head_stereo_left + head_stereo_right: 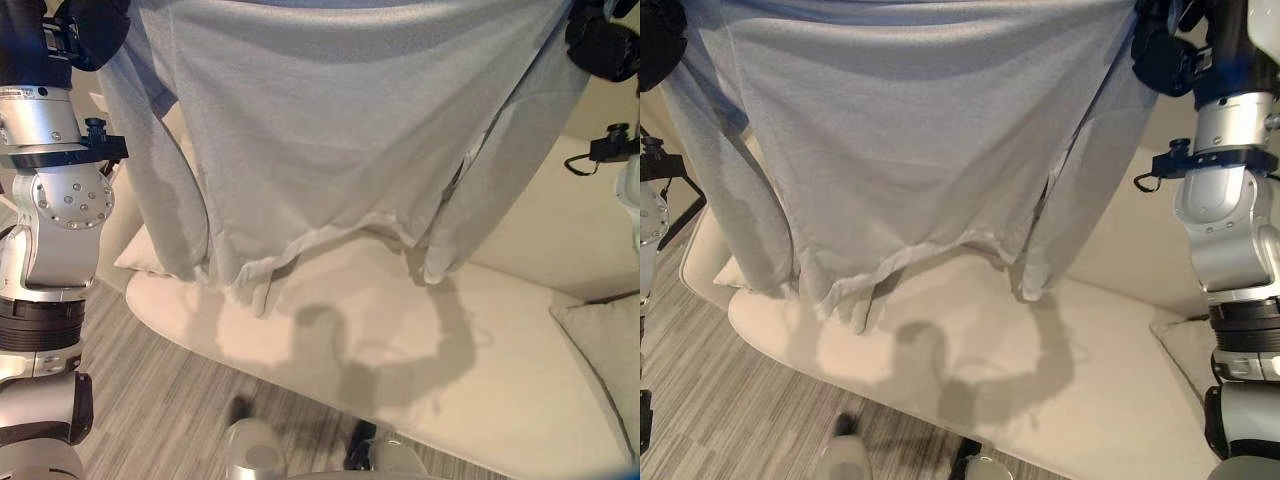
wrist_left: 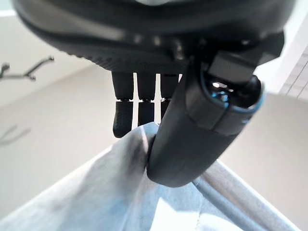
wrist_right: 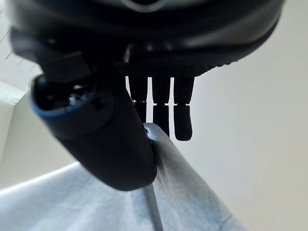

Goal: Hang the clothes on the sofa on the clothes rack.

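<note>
While both hands pinch the top edge, the shirt [image 1: 330,130] hangs spread between them, lifted clear of the sofa [image 1: 420,350]; hem and both sleeves dangle just above the seat, not touching as far as I can tell. Left hand [image 2: 192,130]: thumb and fingers clamped on the cloth at one shoulder corner, seen in left wrist view. Right hand [image 3: 120,139]: same pinch on the other corner, thumb pressing fabric against the fingers. Cushion [image 1: 605,350] sits at the sofa's right end, another pillow [image 1: 135,255] behind the left sleeve. Step in hand, imo: pickup done, shirt held up and open, transport to rack not yet begun. No rack or hanger visible from here, so next move calls for turning away from the sofa w/ both grips kept, arms high enough that the hem doesn't drag, then finding the rack before any release. Risk: one pinch slips and the shirt swings off to one side.
</note>
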Controlling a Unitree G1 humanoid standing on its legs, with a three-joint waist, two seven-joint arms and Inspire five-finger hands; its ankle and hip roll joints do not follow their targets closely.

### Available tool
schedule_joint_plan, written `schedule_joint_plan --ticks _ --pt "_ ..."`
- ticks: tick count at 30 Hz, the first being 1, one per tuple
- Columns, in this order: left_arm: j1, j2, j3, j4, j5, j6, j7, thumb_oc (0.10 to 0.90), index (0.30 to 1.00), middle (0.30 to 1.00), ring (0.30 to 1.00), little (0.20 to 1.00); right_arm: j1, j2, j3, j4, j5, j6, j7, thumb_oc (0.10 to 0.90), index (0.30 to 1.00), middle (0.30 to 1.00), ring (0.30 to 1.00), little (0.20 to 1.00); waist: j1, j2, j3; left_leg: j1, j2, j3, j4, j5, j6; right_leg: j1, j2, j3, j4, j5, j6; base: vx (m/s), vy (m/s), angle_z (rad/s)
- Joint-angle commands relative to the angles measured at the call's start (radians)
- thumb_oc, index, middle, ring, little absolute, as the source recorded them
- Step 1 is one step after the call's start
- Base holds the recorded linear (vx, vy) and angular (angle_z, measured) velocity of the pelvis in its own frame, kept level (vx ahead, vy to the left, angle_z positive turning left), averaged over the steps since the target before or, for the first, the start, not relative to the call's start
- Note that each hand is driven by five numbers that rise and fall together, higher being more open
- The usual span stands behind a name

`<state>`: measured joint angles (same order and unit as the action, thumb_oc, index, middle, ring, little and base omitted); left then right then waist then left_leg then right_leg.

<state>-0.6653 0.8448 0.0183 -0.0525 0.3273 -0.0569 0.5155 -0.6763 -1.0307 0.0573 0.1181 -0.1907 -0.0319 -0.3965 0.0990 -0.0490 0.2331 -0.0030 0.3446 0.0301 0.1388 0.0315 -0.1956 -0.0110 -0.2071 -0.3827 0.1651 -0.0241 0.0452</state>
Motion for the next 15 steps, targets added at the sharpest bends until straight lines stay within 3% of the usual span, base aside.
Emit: schedule_joint_plan --ticks 1,2,3,4,5,6,7,9,11,13,14,15 --pt "-0.100 0.094 -0.004 0.017 0.014 0.003 0.075 0.400 0.300 0.300 0.300 0.300 -0.070 -0.022 -0.017 -0.004 0.002 0.004 -0.065 0.400 0.300 0.300 0.300 0.300 -0.020 -0.027 -0.163 0.003 -0.035 -0.084 -0.049 -0.060 0.020 0.101 -0.098 0.025 -0.217 0.078 0.148 0.03 0.682 0.41" --pt "-0.131 0.099 -0.027 0.029 0.015 0.003 0.065 0.400 0.300 0.300 0.300 0.300 -0.062 -0.032 -0.028 0.008 0.001 0.009 -0.062 0.400 0.300 0.300 0.300 0.300 -0.033 -0.010 -0.183 0.024 -0.058 -0.086 -0.118 -0.098 0.010 0.098 -0.130 0.017 -0.219 0.098 0.166 0.04 0.750 0.34" --pt "-0.151 0.105 -0.052 0.037 0.015 0.002 0.058 0.400 0.300 0.300 0.300 0.300 -0.055 -0.032 -0.039 0.014 -0.001 0.012 -0.063 0.400 0.300 0.300 0.300 0.300 -0.037 -0.012 -0.196 0.047 -0.094 -0.089 -0.185 -0.114 0.018 0.085 -0.163 0.010 -0.216 0.150 0.185 0.01 0.531 0.51" --pt "-0.158 0.106 -0.058 0.040 0.015 0.002 0.058 0.400 0.300 0.300 0.300 0.300 -0.051 -0.032 -0.044 0.014 -0.001 0.012 -0.063 0.400 0.300 0.300 0.300 0.300 -0.036 -0.022 -0.198 0.047 -0.106 -0.088 -0.196 -0.101 0.024 0.081 -0.175 0.011 -0.220 0.160 0.188 -0.11 0.667 0.47" --pt "-0.179 0.133 -0.081 0.040 0.027 0.004 0.066 0.400 0.300 0.300 0.300 0.300 -0.070 -0.025 -0.031 0.022 -0.017 0.024 -0.077 0.400 0.300 0.300 0.300 0.300 -0.031 -0.028 -0.190 0.062 -0.170 -0.067 -0.226 -0.129 0.053 0.040 -0.234 -0.010 -0.211 0.285 0.211 -0.16 0.590 0.54" --pt "-0.182 0.149 -0.078 0.032 0.040 0.013 0.068 0.400 0.300 0.300 0.300 0.300 -0.095 -0.019 -0.022 0.028 -0.022 0.030 -0.081 0.400 0.300 0.300 0.300 0.300 -0.027 -0.039 -0.184 0.060 -0.204 -0.045 -0.226 -0.131 0.073 0.019 -0.253 -0.013 -0.203 0.302 0.206 -0.15 0.578 0.17" --pt "-0.182 0.150 -0.077 0.032 0.040 0.014 0.068 0.400 0.300 0.300 0.300 0.300 -0.098 -0.019 -0.019 0.030 -0.022 0.030 -0.082 0.400 0.300 0.300 0.300 0.300 -0.026 -0.042 -0.184 0.060 -0.207 -0.042 -0.226 -0.130 0.075 0.015 -0.257 -0.008 -0.202 0.302 0.207 -0.17 0.524 -0.24" --pt "-0.213 0.163 -0.095 0.009 0.044 0.005 0.054 0.400 0.300 0.300 0.300 0.300 -0.167 -0.009 0.021 0.041 -0.002 0.024 -0.085 0.400 0.300 0.300 0.300 0.300 -0.021 -0.036 -0.167 0.037 -0.258 -0.026 -0.226 -0.110 0.103 -0.007 -0.129 0.084 -0.076 0.141 0.150 -0.18 0.605 -0.27" --pt "-0.252 0.162 -0.129 0.037 0.026 0.013 0.056 0.400 0.300 0.300 0.300 0.300 -0.224 -0.022 0.067 0.071 0.037 0.008 -0.083 0.400 0.300 0.300 0.300 0.300 -0.013 -0.026 -0.163 0.020 -0.282 -0.033 -0.226 -0.088 0.113 -0.009 -0.019 0.103 0.007 0.012 0.109 -0.13 0.389 0.06" --pt "-0.272 0.166 -0.150 0.065 0.020 0.030 0.053 0.400 0.300 0.300 0.300 0.300 -0.279 -0.051 0.112 0.097 0.052 -0.005 -0.074 0.400 0.300 0.300 0.300 0.300 -0.012 -0.037 -0.159 0.001 -0.311 -0.041 -0.226 -0.064 0.118 -0.027 0.094 0.114 0.083 -0.065 0.079 -0.11 0.305 0.07" --pt "-0.227 0.171 -0.127 0.106 0.016 0.045 0.041 0.400 0.300 0.300 0.300 0.300 -0.329 -0.102 0.161 0.126 0.039 0.003 -0.054 0.400 0.300 0.300 0.300 0.300 -0.004 -0.084 -0.166 -0.003 -0.371 -0.033 -0.226 -0.065 0.124 0.005 0.167 0.132 -0.029 -0.103 0.018 -0.07 0.207 0.02" --pt "-0.223 0.170 -0.122 0.104 0.015 0.045 0.041 0.400 0.300 0.300 0.300 0.300 -0.334 -0.103 0.166 0.128 0.039 0.003 -0.054 0.400 0.300 0.300 0.300 0.300 -0.005 -0.083 -0.165 -0.005 -0.372 -0.032 -0.226 -0.059 0.125 0.010 0.167 0.131 -0.040 -0.094 0.016 -0.05 0.193 0.23"
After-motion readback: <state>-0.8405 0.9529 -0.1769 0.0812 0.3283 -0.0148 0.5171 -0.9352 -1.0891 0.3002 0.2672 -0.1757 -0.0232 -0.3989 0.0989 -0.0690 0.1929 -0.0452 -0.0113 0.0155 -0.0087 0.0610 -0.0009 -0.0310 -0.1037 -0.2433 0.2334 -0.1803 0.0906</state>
